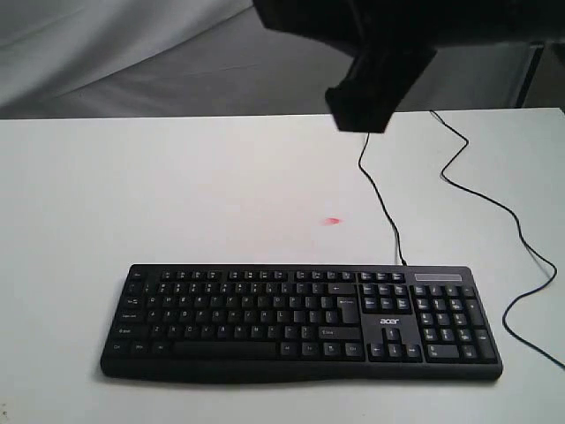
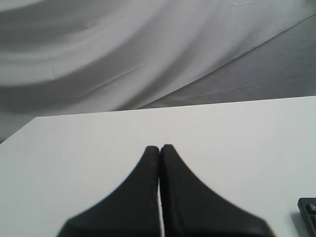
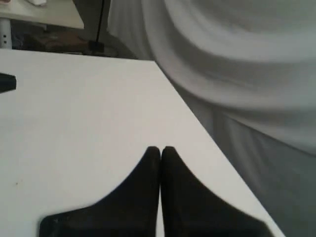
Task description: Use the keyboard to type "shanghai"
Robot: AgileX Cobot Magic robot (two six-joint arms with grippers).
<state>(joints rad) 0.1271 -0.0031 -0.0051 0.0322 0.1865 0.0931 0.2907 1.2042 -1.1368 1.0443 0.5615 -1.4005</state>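
Exterior view, keyboard (image 1: 300,322) at table (image 1: 177,194) front edge, white surface beyond

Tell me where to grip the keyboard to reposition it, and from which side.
Probably the two short ends, coming in low from left and right. The keyboard lies flat, wide and thin, so its length is likely too much for one jaw span, and its cable leaves the back edge.

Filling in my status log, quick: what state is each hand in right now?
Left hand: closed, holding nothing.
Right hand: closed, holding nothing.
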